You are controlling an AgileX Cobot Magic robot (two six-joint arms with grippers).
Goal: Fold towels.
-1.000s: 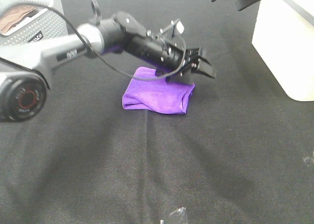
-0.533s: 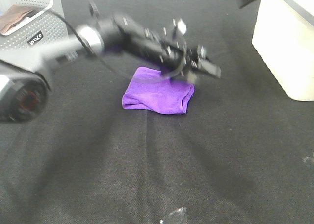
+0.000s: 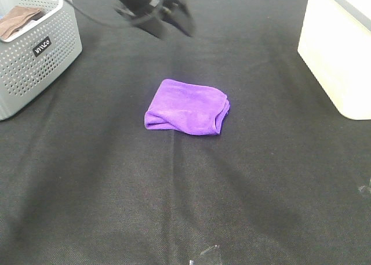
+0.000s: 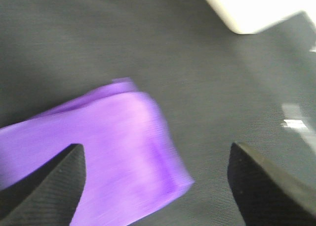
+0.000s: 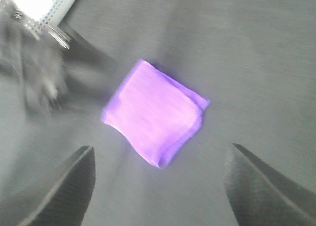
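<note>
The purple towel (image 3: 186, 107) lies folded into a small square on the black table, free of both grippers. It also shows in the left wrist view (image 4: 98, 147) and in the right wrist view (image 5: 154, 118). My left gripper (image 3: 174, 21) is blurred at the far top, well above and behind the towel; in its wrist view the jaws stand wide apart and empty (image 4: 155, 186). My right gripper is out of the high view; its wrist view shows the jaws wide apart and empty (image 5: 158, 186), high over the towel.
A grey perforated basket (image 3: 35, 50) holding a brown cloth (image 3: 17, 20) stands at the back left. A cream box (image 3: 342, 44) stands at the back right. Small clear plastic bits lie at the front edge (image 3: 206, 254).
My left arm has pulled up and back to the far top left. The towel stays folded where it was.
</note>
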